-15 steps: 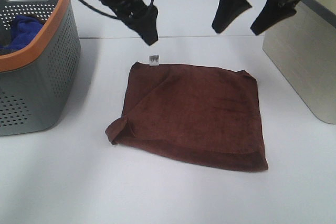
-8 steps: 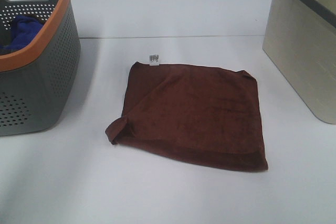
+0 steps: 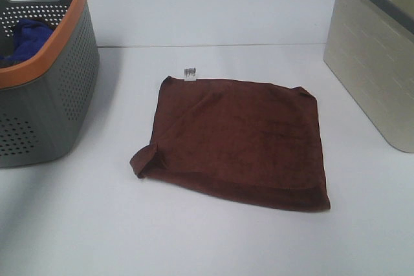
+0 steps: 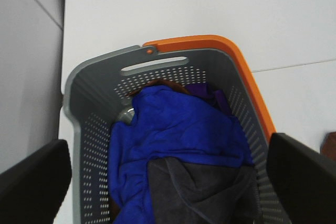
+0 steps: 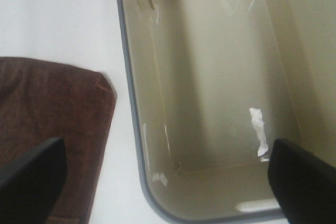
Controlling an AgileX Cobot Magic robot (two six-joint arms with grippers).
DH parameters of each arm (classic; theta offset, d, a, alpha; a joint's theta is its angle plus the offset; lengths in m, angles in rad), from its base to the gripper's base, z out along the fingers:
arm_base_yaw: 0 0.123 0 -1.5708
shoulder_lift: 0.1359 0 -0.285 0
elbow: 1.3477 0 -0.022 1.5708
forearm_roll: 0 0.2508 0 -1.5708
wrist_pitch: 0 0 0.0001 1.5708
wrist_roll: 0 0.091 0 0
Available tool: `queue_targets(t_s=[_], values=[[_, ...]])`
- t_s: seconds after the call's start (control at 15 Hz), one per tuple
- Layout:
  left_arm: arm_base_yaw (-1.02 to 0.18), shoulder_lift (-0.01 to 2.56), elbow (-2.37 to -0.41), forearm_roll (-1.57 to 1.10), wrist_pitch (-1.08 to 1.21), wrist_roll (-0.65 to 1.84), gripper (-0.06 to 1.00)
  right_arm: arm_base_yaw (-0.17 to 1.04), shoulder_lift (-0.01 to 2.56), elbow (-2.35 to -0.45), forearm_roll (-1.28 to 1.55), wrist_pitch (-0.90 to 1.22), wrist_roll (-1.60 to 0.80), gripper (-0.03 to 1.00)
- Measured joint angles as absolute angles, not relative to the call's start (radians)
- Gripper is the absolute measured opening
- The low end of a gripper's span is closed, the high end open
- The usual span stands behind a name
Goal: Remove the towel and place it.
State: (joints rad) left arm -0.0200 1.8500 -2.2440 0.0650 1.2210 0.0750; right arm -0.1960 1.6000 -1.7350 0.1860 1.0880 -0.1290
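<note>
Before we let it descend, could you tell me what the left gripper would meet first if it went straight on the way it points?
Most likely the blue cloth heaped in the grey basket; the open left gripper looks down onto it at a slant.

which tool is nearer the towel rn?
Right. The right tool hangs over the beige bin's rim with the towel alongside; the left tool is over the grey basket, farther off.

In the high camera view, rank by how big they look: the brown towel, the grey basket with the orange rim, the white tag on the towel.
1. brown towel
2. grey basket, cut off by the frame edge, so its true rank against the towel is unsure
3. white tag, clearly smallest
</note>
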Motion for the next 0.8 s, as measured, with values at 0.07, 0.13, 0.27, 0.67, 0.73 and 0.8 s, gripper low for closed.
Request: queue_targets(t_s=[0.07,0.13,0.27,0.67,0.73,0.8], values=[[-0.001,1.792,-2.175,0.062,1.221,0.074,0.96,-0.196,1.56,-1.689,0.188,1.088,-0.132,0.92],[0.018,1.731,-2.084,0.062,1.221,0.074,0.96,-0.196,1.513,-1.633,0.19,1.088,-0.136,0.92],[0.048,1.626,-1.92,0.062,1.221,0.074,0.96,-0.196,1.423,-1.543,0.189,1.088,-0.154,0.92],[0.083,1.117,-1.249,0.088,1.054,0.036,0.96,-0.196,1.056,-1.119,0.186,1.088,-0.19,0.91],[0.083,1.048,-1.175,0.089,1.013,0.036,0.96,-0.196,0.976,-1.041,0.186,1.084,-0.222,0.91],[0.083,0.977,-1.105,0.092,0.975,0.037,0.96,-0.196,0.902,-0.968,0.186,1.058,-0.251,0.9]])
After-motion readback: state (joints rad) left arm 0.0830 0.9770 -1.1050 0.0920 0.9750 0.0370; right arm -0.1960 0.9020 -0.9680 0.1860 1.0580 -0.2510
